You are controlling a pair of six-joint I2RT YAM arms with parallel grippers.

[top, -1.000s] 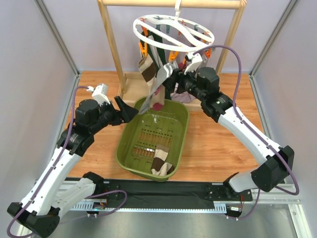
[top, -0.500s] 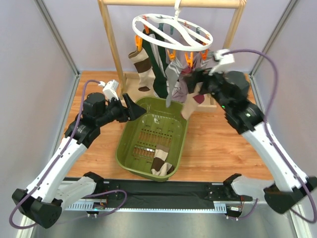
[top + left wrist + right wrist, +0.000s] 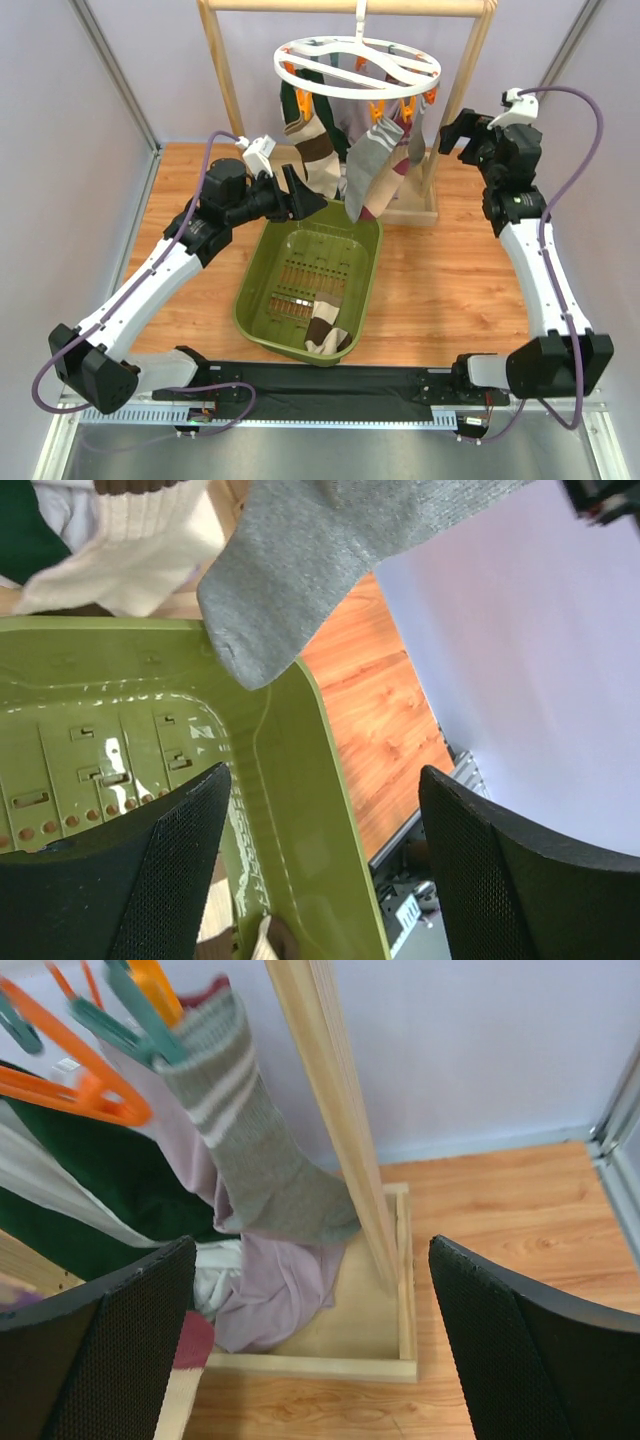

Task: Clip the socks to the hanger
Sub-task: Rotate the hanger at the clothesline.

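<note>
The white ring hanger [image 3: 357,62] hangs from the wooden rail with several socks clipped on. They are a brown-and-cream banded sock [image 3: 312,150], a plain grey sock [image 3: 370,170] and a grey white-striped sock [image 3: 416,135]. One more banded sock [image 3: 325,325] lies in the green basket [image 3: 262,262]. My left gripper [image 3: 303,195] is open and empty over the basket's far rim [image 3: 300,780], just below the grey sock's toe [image 3: 290,580]. My right gripper [image 3: 453,135] is open and empty, right of the hanger. Its view [image 3: 315,1340] faces the striped sock [image 3: 250,1150], a lilac sock [image 3: 275,1290] and the orange clips [image 3: 90,1090].
The wooden rack's right post [image 3: 335,1100] stands close in front of my right gripper, on a boxed wooden base [image 3: 400,1290]. The rack's left post [image 3: 228,90] is behind my left arm. Grey walls close in both sides.
My right gripper has pulled back to the right, away from the socks, which now hang from the hanger. My left gripper has moved up and right toward the hanging socks. The hanger has swung.
</note>
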